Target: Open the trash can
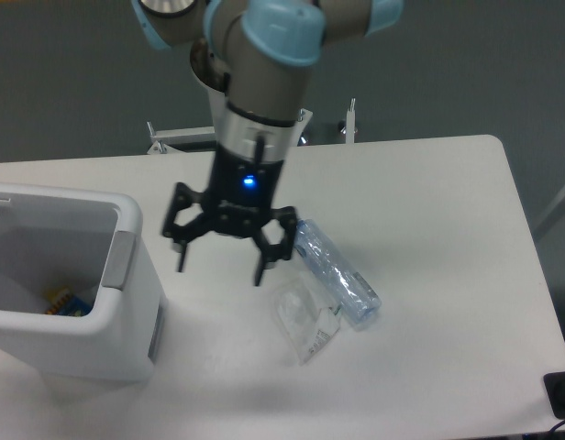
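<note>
Wrapper (305,323) lies nearest on the table (448,275), touching the bottle (334,273) just behind it. Left of them the trash can (127,302) stands at the table's left edge, lid off its top, something yellow and blue inside. Farther back the gripper (220,265) hangs between can and bottle, fingers spread wide, holding nothing.

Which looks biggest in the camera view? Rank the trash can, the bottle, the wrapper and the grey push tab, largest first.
1. Trash can, by far.
2. Bottle.
3. Wrapper, close to the bottle; its clear edges are hard to trace, so this order is unsure.
4. Grey push tab.
</note>
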